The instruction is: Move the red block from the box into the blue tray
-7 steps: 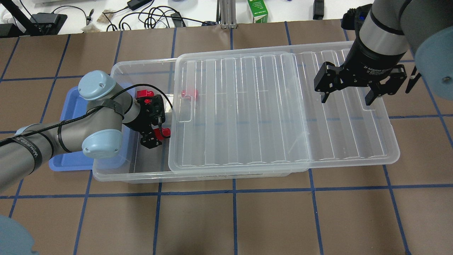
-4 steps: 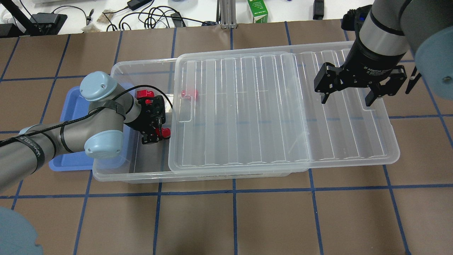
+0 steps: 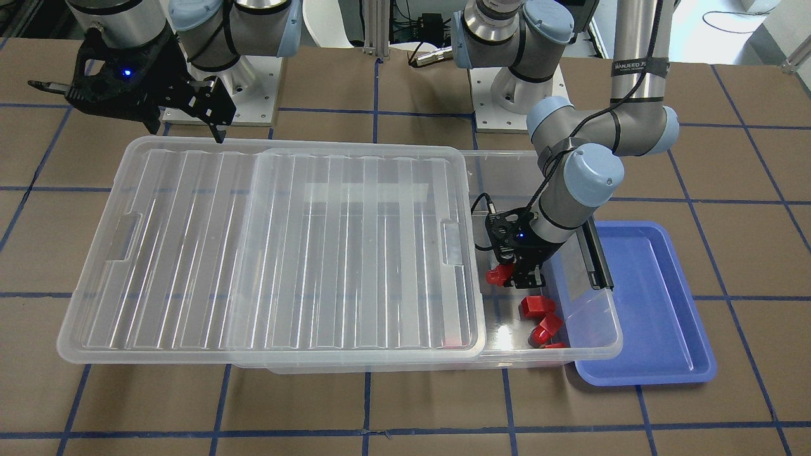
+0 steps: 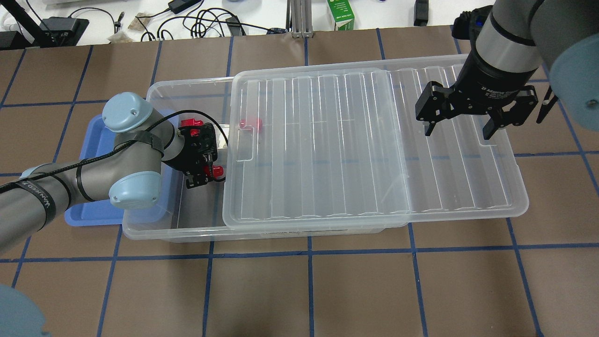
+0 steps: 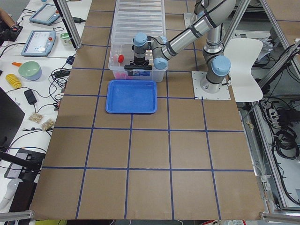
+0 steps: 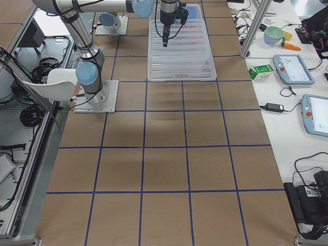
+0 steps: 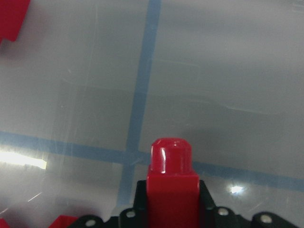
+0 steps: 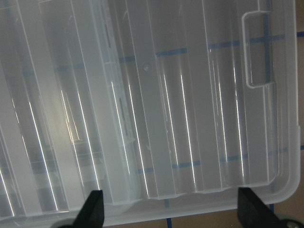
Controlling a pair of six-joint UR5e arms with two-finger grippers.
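Left of centre in overhead view, inside box [image 4: 154, 230]: my left claw [image 4: 208, 176] clenched on red block [image 7: 172, 186]. Remaining: lift out, carry to blue tray [image 4: 91, 211], release. Right claw [image 4: 459, 134] spread.

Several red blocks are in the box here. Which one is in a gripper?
The red block clamped in the left gripper, stepped end sticking out; the other blocks lie loose on the box floor.
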